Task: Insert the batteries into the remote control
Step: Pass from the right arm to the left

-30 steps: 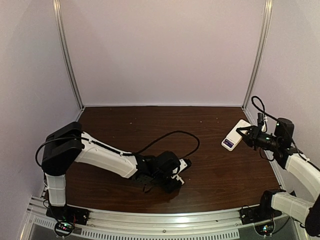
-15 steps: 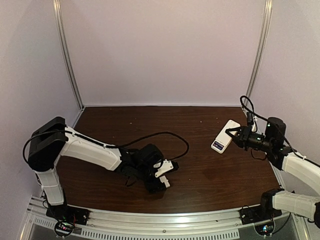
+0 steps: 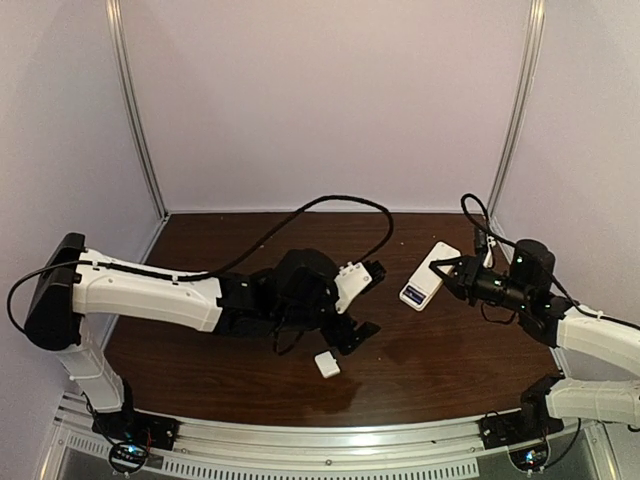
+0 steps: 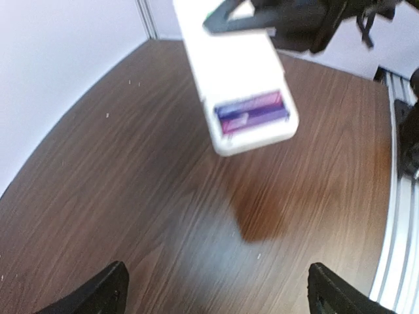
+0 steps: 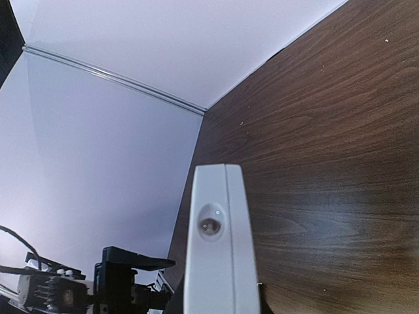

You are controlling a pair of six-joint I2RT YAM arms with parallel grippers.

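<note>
The left arm is reaching out low across the brown table, its forearm lying from the left wall toward the centre. A black cable is looping up from its wrist and over toward the back wall. The left gripper is standing wide open near the middle of the table and is holding nothing. In the left wrist view its two black fingertips are sitting far apart at the bottom corners, with only bare wood between them.

Just in front of that gripper, a small white square cover is lying flat on the table, apart from both arms.

To the right of centre, the remote control is hanging above the table with its open back facing up, and it is casting a dark shadow on the wood below. The compartment at its free end is showing open, and the batteries are sitting inside it side by side as two purple-blue strips. That view is blurred, so their exact seating cannot be judged.

The right gripper is clamping the opposite end of the remote control, fingers closed against its sides. From the right wrist camera only the remote control's narrow end face is showing, with a small round lens.
</note>
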